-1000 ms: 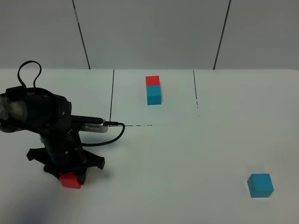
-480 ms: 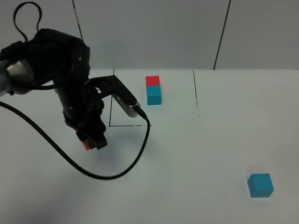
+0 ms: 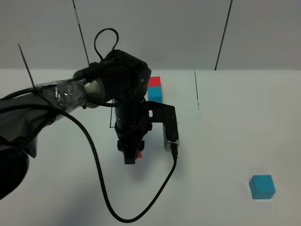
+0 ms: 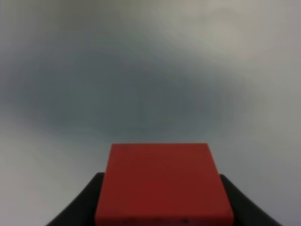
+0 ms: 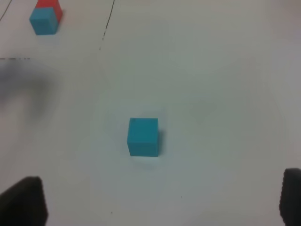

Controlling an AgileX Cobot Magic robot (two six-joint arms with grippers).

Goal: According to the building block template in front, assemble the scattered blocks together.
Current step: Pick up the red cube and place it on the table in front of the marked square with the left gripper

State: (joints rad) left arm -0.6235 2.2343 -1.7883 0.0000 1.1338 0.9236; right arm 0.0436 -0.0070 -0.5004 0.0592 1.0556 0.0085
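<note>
Your left jaws clamp the matte, square-edged red cube (image 4: 162, 181) over the smooth white worktop (image 3: 221, 141), while your right jaws stand apart, the teal cube (image 5: 143, 136) ahead of them with worktop showing all round it.

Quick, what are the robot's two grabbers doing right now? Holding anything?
Left gripper: closed on the red cube.
Right gripper: open, holding nothing; the teal cube lies apart from its jaws.

High overview, right wrist: shared template (image 3: 155, 93)
</note>
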